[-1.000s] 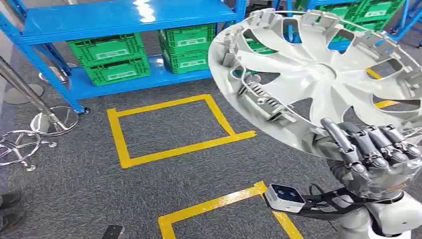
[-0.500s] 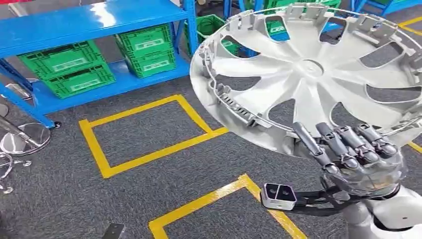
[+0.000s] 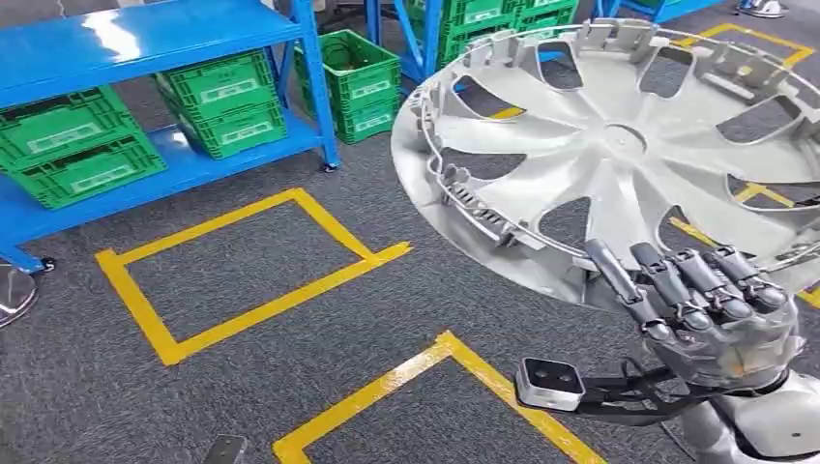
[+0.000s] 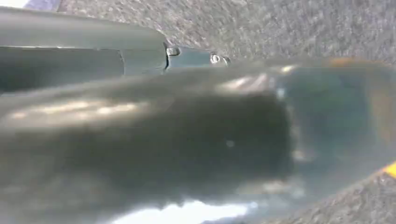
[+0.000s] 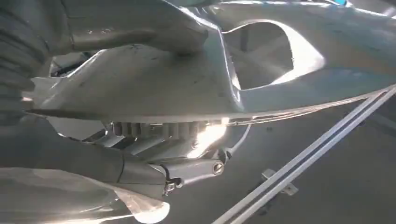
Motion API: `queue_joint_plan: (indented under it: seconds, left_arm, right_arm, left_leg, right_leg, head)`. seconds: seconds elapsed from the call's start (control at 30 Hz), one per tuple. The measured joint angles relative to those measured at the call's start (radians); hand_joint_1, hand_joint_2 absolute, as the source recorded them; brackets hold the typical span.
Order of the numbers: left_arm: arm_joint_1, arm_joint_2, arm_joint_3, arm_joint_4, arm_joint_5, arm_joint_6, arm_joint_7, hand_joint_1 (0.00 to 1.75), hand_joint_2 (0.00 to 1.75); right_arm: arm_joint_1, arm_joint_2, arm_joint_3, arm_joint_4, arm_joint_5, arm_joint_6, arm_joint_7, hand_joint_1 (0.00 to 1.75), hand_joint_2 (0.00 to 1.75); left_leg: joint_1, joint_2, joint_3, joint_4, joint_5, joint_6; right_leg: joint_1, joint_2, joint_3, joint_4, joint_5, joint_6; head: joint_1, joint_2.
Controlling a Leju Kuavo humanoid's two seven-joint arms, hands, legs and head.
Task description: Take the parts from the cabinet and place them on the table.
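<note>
A Kuavo humanoid's right hand (image 3: 711, 309) grips a silver wheel cover (image 3: 619, 155) by its near rim, at about five o'clock in the head view, its dark fingers (image 3: 667, 280) lying close together over the edge and onto the ribbed inner face. The wheel cover is held aloft and tilted, inner side toward the camera, its spokes and clip tabs plainly seen, filling the frame from about twelve to four o'clock above grey carpet (image 3: 406, 309). In the right wrist view the same wheel cover (image 5: 196, 79) sits against the hand (image 5: 56, 158), with its wire retaining ring running along the rim; how the fingers lie there cannot be told.

The left wrist view is blurred and dark, with speckled carpet (image 4: 280, 23) at its edges; the left hand (image 4: 140, 140) is too indistinct to tell whether its fingers are apart or together.

On the floor, yellow tape (image 3: 251, 309) marks a square at about nine o'clock and a second outline at six. A blue shelving unit (image 3: 145, 39) stands at ten to eleven o'clock, with green crates (image 3: 227, 101) stacked on its lower shelf. More green crates (image 3: 353, 82) sit just beside the unit at twelve o'clock, by further blue uprights.
</note>
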Motion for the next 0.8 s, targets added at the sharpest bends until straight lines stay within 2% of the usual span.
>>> queue_joint_plan:
  seconds: [0.03, 0.07, 0.1, 0.13, 0.17, 0.2, 0.23, 0.27, 0.37, 0.4, 0.43, 0.47, 0.53, 0.57, 0.6, 0.63, 0.67, 0.7, 0.73, 0.77, 0.8]
  left_arm:
    - [0.003, 0.0, 0.0, 0.0, -0.001, 0.001, 0.001, 0.0, 0.0]
    - [0.004, 0.0, 0.0, 0.0, -0.001, 0.003, 0.007, 0.0, 0.0]
    - [0.004, 0.0, 0.0, 0.0, -0.002, 0.004, 0.015, 0.0, 0.0]
    - [0.003, 0.0, 0.0, 0.0, -0.002, 0.004, 0.021, 0.0, 0.0]
    - [0.002, -0.001, 0.0, 0.0, -0.002, 0.004, 0.023, 0.0, 0.0]
    - [0.001, -0.002, 0.0, 0.0, -0.002, 0.004, 0.027, 0.0, 0.0]
    - [0.001, -0.002, 0.0, 0.0, -0.002, 0.005, 0.028, 0.0, 0.0]
    - [0.002, -0.002, 0.0, 0.0, -0.002, 0.006, 0.029, 0.0, 0.0]
    - [0.001, -0.004, 0.0, 0.0, -0.002, 0.008, 0.031, 0.0, 0.0]
    - [-0.001, -0.005, 0.0, 0.0, -0.002, 0.008, 0.031, 0.0, 0.0]
    - [-0.001, -0.004, 0.0, 0.0, -0.002, 0.009, 0.031, 0.0, 0.0]
    - [-0.001, -0.004, 0.0, 0.0, -0.002, 0.01, 0.031, 0.0, 0.0]
    - [0.004, -0.004, 0.0, 0.0, -0.002, 0.011, 0.031, 0.0, 0.0]
    - [0.007, -0.004, 0.0, 0.0, -0.002, 0.011, 0.031, 0.0, 0.0]
    - [0.009, -0.004, 0.0, 0.0, -0.002, 0.011, 0.031, 0.0, 0.0]
    - [0.008, -0.004, 0.0, 0.0, -0.002, 0.011, 0.031, 0.0, 0.0]
    - [0.007, -0.003, 0.0, 0.0, -0.002, 0.011, 0.031, 0.0, 0.0]
    - [0.007, -0.003, 0.0, 0.0, -0.002, 0.01, 0.032, 0.0, 0.0]
    - [0.007, 0.001, 0.0, 0.001, 0.0, -0.009, 0.053, 0.0, 0.0]
    - [0.006, 0.006, 0.0, 0.007, 0.003, -0.033, 0.083, 0.0, 0.0]
    - [0.007, 0.013, 0.0, 0.012, 0.005, -0.056, 0.107, 0.0, 0.0]
  right_arm:
    - [0.003, -0.006, 0.003, 0.0, 0.0, 0.0, 0.001, 1.75, 1.75]
    - [0.007, -0.012, 0.004, -0.001, 0.0, 0.0, 0.004, 1.75, 1.75]
    - [0.012, -0.018, 0.004, -0.002, 0.0, 0.0, 0.007, 1.75, 1.75]
    - [0.016, -0.025, 0.005, -0.002, 0.0, 0.0, 0.008, 1.75, 1.75]
    - [0.019, -0.03, 0.005, -0.004, 0.0, 0.0, 0.01, 1.75, 1.75]
    - [0.022, -0.033, 0.005, -0.007, 0.0, 0.0, 0.01, 1.75, 1.75]
    - [0.022, -0.037, 0.006, -0.01, 0.0, 0.0, 0.01, 1.75, 1.75]
    - [0.023, -0.039, 0.006, -0.013, 0.0, 0.0, 0.011, 1.75, 1.75]
    - [0.026, -0.044, 0.006, -0.017, 0.0, 0.0, 0.012, 1.75, 1.75]
    - [0.027, -0.046, 0.006, -0.021, 0.0, 0.0, 0.012, 1.75, 1.75]
    - [0.026, -0.046, 0.006, -0.024, 0.0, 0.0, 0.013, 1.75, 1.75]
    - [0.026, -0.046, 0.006, -0.024, 0.0, 0.0, 0.012, 1.75, 1.75]
    - [0.027, -0.047, 0.006, -0.024, 0.0, 0.0, 0.012, 1.75, 1.75]
    - [0.027, -0.047, 0.007, -0.024, 0.001, 0.0, 0.012, 1.75, 1.75]
    - [0.028, -0.047, 0.007, -0.024, 0.001, 0.0, 0.012, 1.75, 1.75]
    - [0.028, -0.047, 0.006, -0.024, 0.001, 0.0, 0.012, 1.75, 1.75]
    - [0.028, -0.047, 0.007, -0.024, 0.001, 0.0, 0.012, 1.75, 1.75]
    - [0.028, -0.047, 0.007, -0.024, 0.001, 0.0, 0.012, 1.75, 1.75]
    - [0.028, -0.047, 0.007, -0.024, 0.001, 0.0, 0.014, 1.75, 1.75]
    - [0.027, -0.048, 0.007, -0.024, 0.001, 0.0, 0.018, 1.75, 1.75]
    - [0.031, -0.053, 0.007, -0.026, 0.001, 0.0, 0.022, 1.75, 1.75]
  left_leg:
    - [-0.001, 0.015, -0.001, 0.0, -0.001, 0.001]
    - [-0.002, 0.027, -0.001, 0.0, -0.001, 0.001]
    - [-0.002, 0.038, -0.001, 0.0, -0.001, 0.001]
    - [-0.002, 0.048, 0.0, 0.0, -0.002, 0.001]
    - [-0.002, 0.057, 0.001, 0.0, -0.003, -0.001]
    - [-0.003, 0.066, 0.003, 0.0, -0.005, -0.004]
    - [-0.008, 0.073, 0.004, 0.0, -0.007, -0.008]
    - [-0.012, 0.08, 0.004, 0.001, -0.008, -0.013]
    - [-0.011, 0.104, 0.012, -0.006, -0.004, -0.028]
    - [-0.009, 0.093, 0.011, -0.002, -0.014, -0.038]
    - [-0.007, 0.043, 0.002, 0.025, -0.038, -0.041]
    - [-0.006, 0.014, -0.023, 0.086, -0.077, -0.042]
    - [-0.005, 0.002, -0.095, 0.251, -0.152, -0.044]
    - [-0.005, 0.002, -0.123, 0.309, -0.164, -0.044]
    - [-0.005, 0.001, -0.126, 0.31, -0.149, -0.043]
    - [-0.005, 0.0, -0.108, 0.265, -0.11, -0.041]
    - [-0.005, -0.005, -0.072, 0.183, -0.058, -0.037]
    - [-0.004, -0.028, -0.028, 0.083, -0.007, -0.032]
    - [-0.002, -0.076, 0.001, 0.021, 0.002, -0.024]
    - [0.002, -0.081, 0.008, 0.0, -0.004, -0.025]
    - [-0.004, -0.071, 0.008, 0.004, -0.007, -0.027]
  right_leg:
    - [0.0, -0.006, -0.036, 0.076, -0.028, 0.003]
    - [-0.001, -0.007, -0.052, 0.112, -0.034, 0.004]
    - [-0.001, -0.009, -0.045, 0.098, -0.018, 0.004]
    - [0.0, -0.013, -0.011, 0.038, 0.019, 0.002]
    - [0.0, -0.024, 0.044, -0.06, 0.062, -0.002]
    - [0.002, -0.05, 0.104, -0.164, 0.098, -0.005]
    - [0.014, -0.092, 0.124, -0.207, 0.078, -0.013]
    - [0.014, -0.077, 0.132, -0.211, 0.089, -0.02]
    - [0.015, -0.047, 0.124, -0.209, 0.093, -0.034]
    - [0.005, -0.038, 0.13, -0.22, 0.102, -0.045]
    - [0.004, -0.03, 0.13, -0.221, 0.104, -0.049]
    - [0.004, -0.022, 0.129, -0.221, 0.104, -0.052]
    - [0.005, -0.001, 0.129, -0.221, 0.104, -0.055]
    - [0.006, 0.014, 0.129, -0.22, 0.105, -0.055]
    - [0.006, 0.027, 0.129, -0.219, 0.105, -0.055]
    - [0.006, 0.041, 0.129, -0.218, 0.105, -0.055]
    - [0.006, 0.056, 0.13, -0.215, 0.104, -0.055]
    - [0.005, 0.068, 0.13, -0.212, 0.103, -0.052]
    - [0.002, 0.077, 0.128, -0.21, 0.102, -0.05]
    - [0.007, 0.09, 0.121, -0.201, 0.1, -0.043]
    - [0.002, 0.099, 0.115, -0.203, 0.103, -0.036]
  head:
    - [0.0, 0.0]
    - [0.0, 0.0]
    - [0.0, 0.0]
    - [0.0, 0.0]
    - [0.0, 0.0]
    - [0.0, 0.0]
    - [0.0, 0.0]
    - [-0.003, 0.0]
    - [-0.002, 0.0]
    - [-0.003, 0.0]
    - [-0.004, 0.0]
    - [-0.007, 0.0]
    - [-0.007, 0.0]
    - [-0.008, 0.0]
    - [-0.007, 0.0]
    - [-0.008, 0.0]
    - [-0.008, 0.0]
    - [-0.008, 0.0]
    - [-0.007, 0.0]
    - [-0.006, 0.0]
    - [-0.008, 0.0]
